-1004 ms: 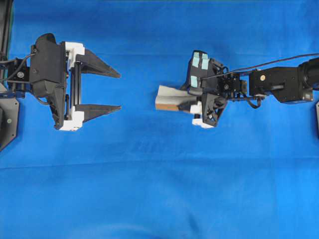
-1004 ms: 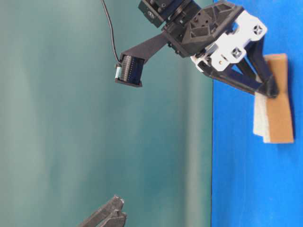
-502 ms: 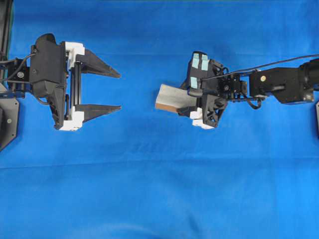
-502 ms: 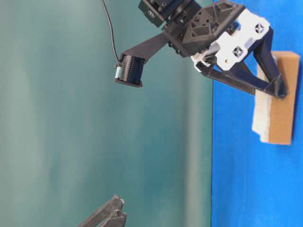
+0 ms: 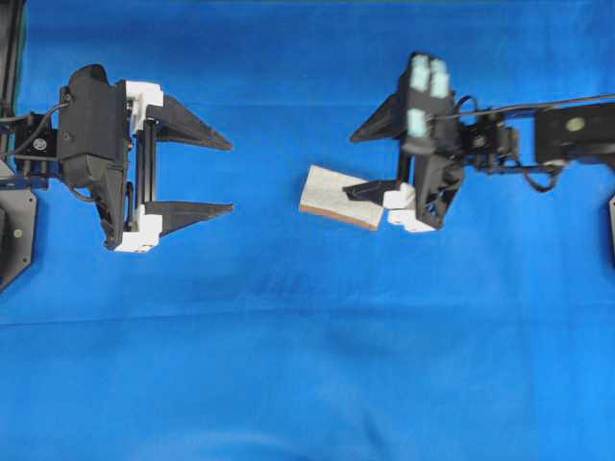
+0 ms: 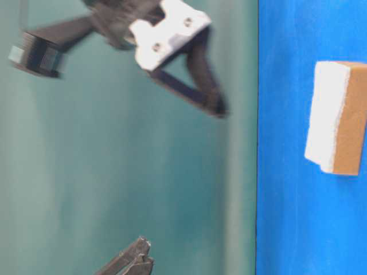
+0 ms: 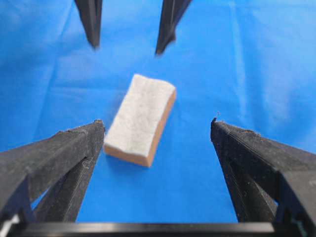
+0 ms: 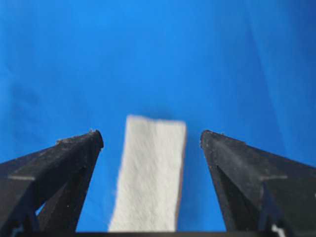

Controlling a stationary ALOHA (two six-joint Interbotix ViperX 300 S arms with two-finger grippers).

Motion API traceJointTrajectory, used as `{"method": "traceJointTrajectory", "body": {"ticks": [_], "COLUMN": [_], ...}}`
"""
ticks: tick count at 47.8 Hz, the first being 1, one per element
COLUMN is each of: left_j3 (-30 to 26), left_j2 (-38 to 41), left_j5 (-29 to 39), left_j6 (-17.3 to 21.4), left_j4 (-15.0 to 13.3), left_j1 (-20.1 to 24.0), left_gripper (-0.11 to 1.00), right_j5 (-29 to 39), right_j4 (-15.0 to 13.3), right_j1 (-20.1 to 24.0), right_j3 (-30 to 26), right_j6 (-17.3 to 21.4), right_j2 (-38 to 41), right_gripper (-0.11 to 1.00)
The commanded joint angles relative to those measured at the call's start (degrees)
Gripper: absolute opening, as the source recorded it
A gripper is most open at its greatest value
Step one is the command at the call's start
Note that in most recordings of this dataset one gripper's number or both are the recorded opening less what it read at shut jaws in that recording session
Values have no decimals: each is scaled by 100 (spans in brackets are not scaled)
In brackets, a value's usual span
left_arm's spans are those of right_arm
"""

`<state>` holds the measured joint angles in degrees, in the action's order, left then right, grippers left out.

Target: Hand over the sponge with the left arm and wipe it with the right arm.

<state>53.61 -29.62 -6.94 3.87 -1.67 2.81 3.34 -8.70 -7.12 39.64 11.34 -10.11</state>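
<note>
The sponge [image 5: 334, 195] lies flat on the blue table, pale scouring side up, with its orange-brown layer showing along the edge [image 6: 348, 117]. My right gripper [image 5: 359, 161], on the arm with teal patches, hangs open above the sponge's right end and touches nothing. In the right wrist view the sponge [image 8: 150, 173] shows between and below the spread fingers. My left gripper [image 5: 231, 176] stands open at the left, well clear of the sponge, with nothing between its fingers. From the left wrist view the sponge [image 7: 140, 118] lies ahead, with the right arm's fingers [image 7: 92, 24] beyond it.
A blue cloth [image 5: 307, 365] covers the whole table. A dark fixture [image 5: 12, 230] sits at the left edge behind the left arm. The right arm's cable [image 5: 567, 100] runs off to the right.
The right gripper has let go of the sponge and risen. The sponge, tilted before, now lies flat on the cloth. The left arm has not moved.
</note>
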Motion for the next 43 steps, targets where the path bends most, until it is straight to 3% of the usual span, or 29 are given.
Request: {"method": "traceJointTrajectory", "body": {"ticks": [1, 27, 43], "left_j3": [-79, -88, 44], "left_j2": [-18, -53, -791], "left_j5": [-53, -18, 439], "left_j6": [9, -26, -44], "left_j4": [9, 9, 9], "left_j1": [-9, -9, -9], "left_gripper": [90, 90, 90], "right_j5": [9, -26, 18], "right_j4": [-9, -18, -18], "right_j1": [35, 114, 141], "right_j3": [-44, 79, 686], "right_j6": [0, -9, 0], "right_j2": [-308, -439, -1547], "right_gripper": [74, 74, 74]}}
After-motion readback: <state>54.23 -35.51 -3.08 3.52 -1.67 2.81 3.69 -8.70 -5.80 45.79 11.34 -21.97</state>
